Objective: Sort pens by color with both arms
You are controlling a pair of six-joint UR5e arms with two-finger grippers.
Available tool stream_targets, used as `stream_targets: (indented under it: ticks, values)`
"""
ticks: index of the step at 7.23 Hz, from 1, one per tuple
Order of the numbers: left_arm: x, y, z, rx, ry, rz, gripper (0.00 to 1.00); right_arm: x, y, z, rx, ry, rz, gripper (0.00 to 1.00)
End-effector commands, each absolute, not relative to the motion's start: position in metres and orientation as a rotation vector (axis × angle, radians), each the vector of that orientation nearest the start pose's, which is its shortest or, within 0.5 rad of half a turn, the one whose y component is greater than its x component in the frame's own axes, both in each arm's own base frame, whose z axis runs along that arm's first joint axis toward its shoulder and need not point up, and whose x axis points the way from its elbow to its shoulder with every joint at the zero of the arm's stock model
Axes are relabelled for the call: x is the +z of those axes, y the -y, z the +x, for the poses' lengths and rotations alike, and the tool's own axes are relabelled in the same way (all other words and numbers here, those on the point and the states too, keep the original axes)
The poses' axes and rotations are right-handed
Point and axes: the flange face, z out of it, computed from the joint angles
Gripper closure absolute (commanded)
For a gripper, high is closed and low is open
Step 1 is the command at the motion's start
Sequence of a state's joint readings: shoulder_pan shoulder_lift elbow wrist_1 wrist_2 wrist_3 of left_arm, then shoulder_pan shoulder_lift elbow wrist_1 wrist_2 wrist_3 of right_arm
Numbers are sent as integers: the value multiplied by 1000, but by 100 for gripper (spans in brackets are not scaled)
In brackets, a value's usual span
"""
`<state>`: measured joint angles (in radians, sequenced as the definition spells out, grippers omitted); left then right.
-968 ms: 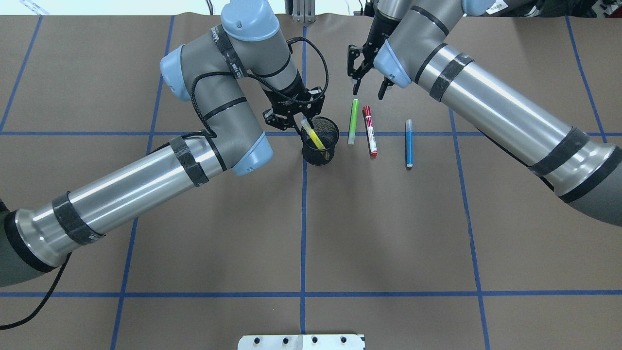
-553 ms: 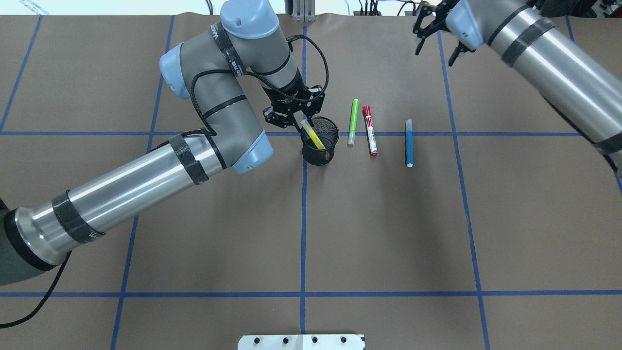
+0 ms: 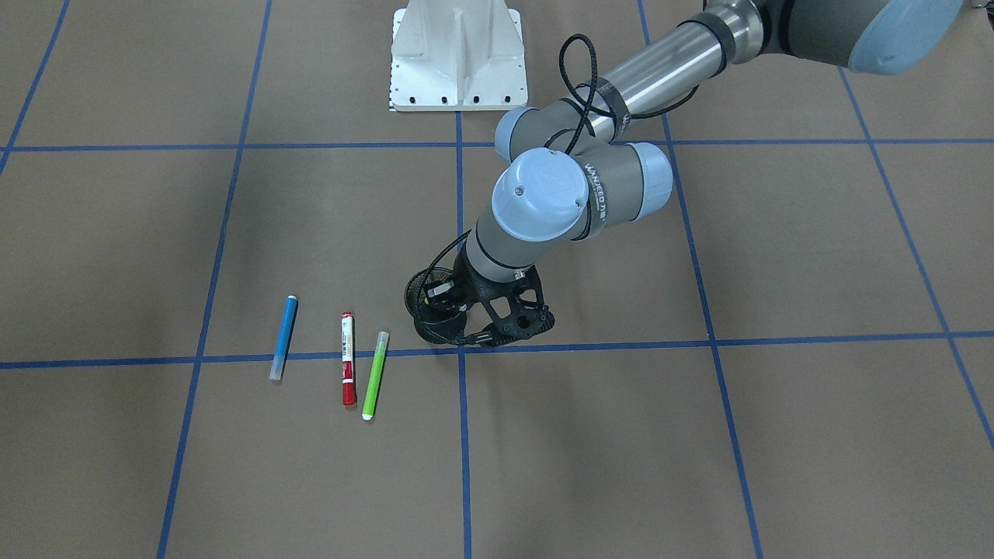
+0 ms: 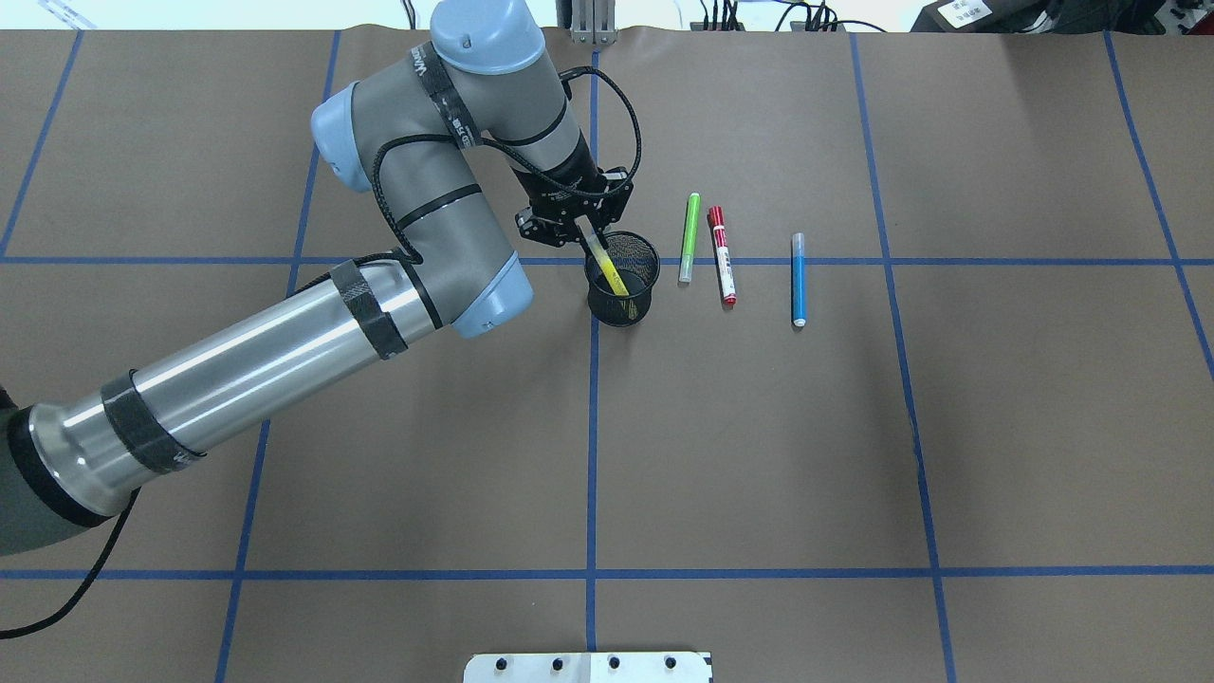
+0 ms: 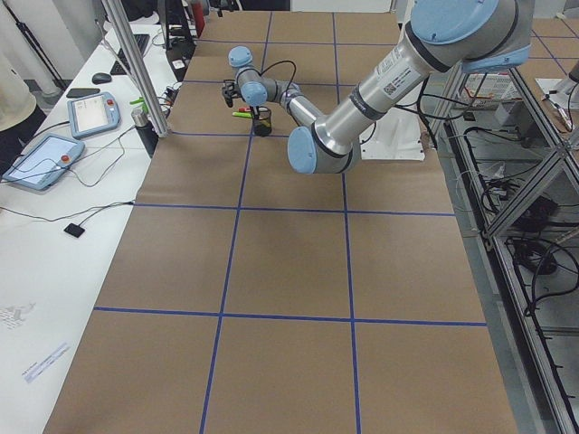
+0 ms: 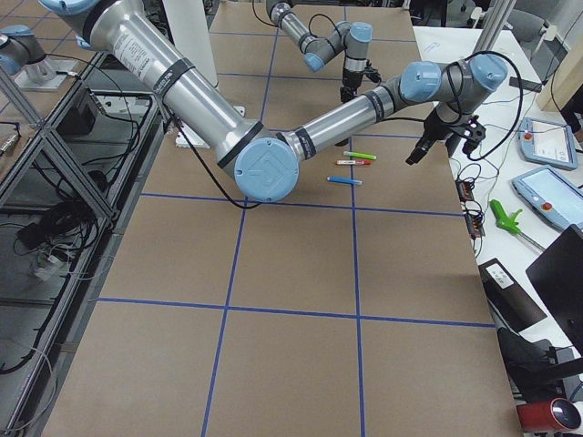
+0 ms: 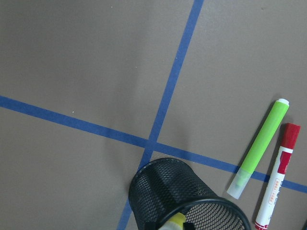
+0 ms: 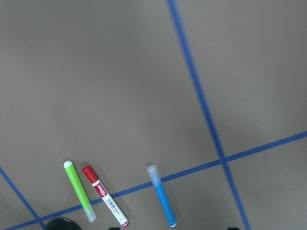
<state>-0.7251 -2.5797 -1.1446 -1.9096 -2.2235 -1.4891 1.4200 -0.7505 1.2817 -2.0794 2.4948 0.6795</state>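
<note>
The yellow pen (image 4: pixel 607 267) stands tilted in the black mesh cup (image 4: pixel 621 305). My left gripper (image 4: pixel 586 237) is shut on its upper end. In the left wrist view the fingertips flank the yellow cap (image 7: pixel 176 221) over the cup (image 7: pixel 163 191). The green pen (image 4: pixel 689 237), the white pen with red ends (image 4: pixel 723 256) and the blue pen (image 4: pixel 799 283) lie side by side right of the cup. My right gripper (image 6: pixel 442 153) hangs high near the table's far edge, away from the pens. Its fingertips (image 8: pixel 232 228) stand wide apart, so it is open and empty.
The white pedestal base (image 3: pixel 458 62) sits at the robot's side of the table. Blue tape lines cross the brown table cover (image 4: pixel 759 427). A side desk with tablets (image 5: pixel 45 158) and cables runs along the far edge.
My right arm has pulled back from above the green and red pens, up to the back right and out of the overhead view. My left gripper stays at the cup; the yellow pen stands slightly steeper.
</note>
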Motion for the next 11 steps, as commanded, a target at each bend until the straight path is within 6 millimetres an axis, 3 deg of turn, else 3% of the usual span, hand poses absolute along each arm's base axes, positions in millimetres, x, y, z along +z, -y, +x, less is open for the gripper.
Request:
stream_targets:
  ticks: [1, 2, 3, 4, 5, 6, 7, 9, 10, 11]
  values:
    - [131, 602, 540, -294, -1068, -197, 88, 315, 741, -4, 585, 773, -300, 20]
    - [123, 606, 529, -303, -1071, -191, 91, 318, 706, 3, 668, 739, -256, 20]
    - [113, 610, 512, -307, -1081, -193, 95, 323, 653, 9, 670, 738, -189, 18]
    - [102, 618, 488, -298, -1096, -195, 96, 336, 582, 15, 637, 747, -131, 16]
    - [89, 619, 466, -279, -1097, -175, 96, 342, 526, 21, 596, 760, -80, 15]
    - [69, 615, 440, -266, -1116, -136, 96, 358, 497, 25, 504, 740, -45, 15]
    - [54, 616, 417, -273, -1143, -87, 96, 365, 498, 26, 411, 717, -12, 12]
    - [39, 622, 406, -372, -1127, 121, 96, 410, 496, 30, 183, 649, 9, 3]
    - [40, 609, 436, -397, -1107, 225, 96, 442, 492, 37, 159, 638, -32, 3]
    - [45, 590, 472, -411, -1088, 313, 96, 479, 491, 57, 108, 636, -20, 3]
